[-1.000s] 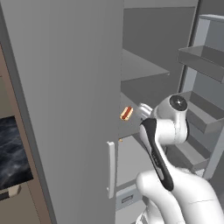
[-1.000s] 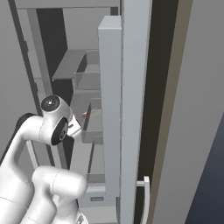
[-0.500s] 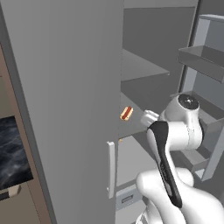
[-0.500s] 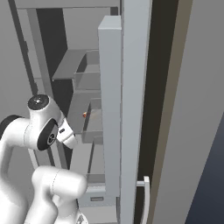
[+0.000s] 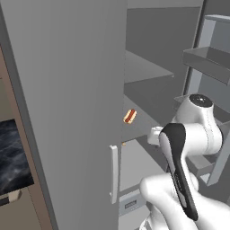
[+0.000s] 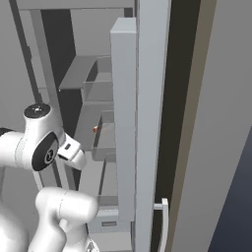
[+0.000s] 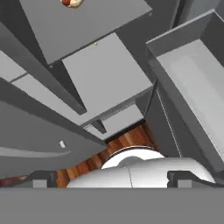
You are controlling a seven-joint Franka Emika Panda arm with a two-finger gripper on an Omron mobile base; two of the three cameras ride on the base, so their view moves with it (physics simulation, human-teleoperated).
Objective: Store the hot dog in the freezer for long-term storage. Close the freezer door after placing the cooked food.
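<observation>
1. The hot dog, at the centre of the left base view, has a tan bun with a red sausage stripe along its top; in the hand view it shows as a tan and red bit at the top edge.
2. The freezer is light grey inside, with plain grey shelves.
3. The freezer door, upper right of the left base view, is grey with grey bins.
4. The plain fridge door, left of centre, is flat mid-grey with a pale silver handle.
5. A wooden floor, low in the hand view, is reddish-brown with grain.
6. A dark marbled panel sits at the left edge.
</observation>
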